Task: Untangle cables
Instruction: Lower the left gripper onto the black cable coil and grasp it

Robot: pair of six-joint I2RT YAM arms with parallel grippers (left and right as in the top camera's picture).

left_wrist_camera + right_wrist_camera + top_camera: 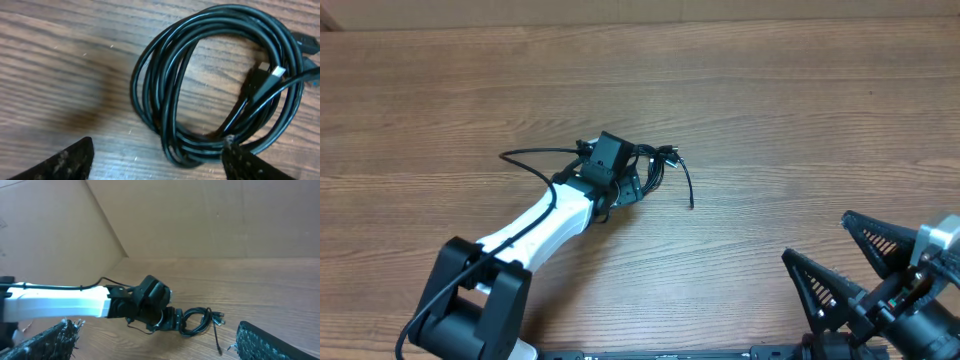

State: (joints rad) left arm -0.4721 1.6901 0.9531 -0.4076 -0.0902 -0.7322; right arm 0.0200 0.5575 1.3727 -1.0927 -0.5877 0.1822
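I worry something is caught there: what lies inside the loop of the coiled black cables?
Inside the coiled black cables, bare wooden table shows, and a silver-tipped black plug lies at the loop's right side. Whatever lies beneath the strands themselves is covered.

Wood-grain table point(800, 110), brown cardboard walls point(200, 215) behind

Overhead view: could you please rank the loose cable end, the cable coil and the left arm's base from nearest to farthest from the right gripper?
From the right gripper:
1. Loose cable end, mid-table, trailing toward the front edge.
2. Cable coil, table centre, up and to the left.
3. Left arm's base, bottom-left corner.
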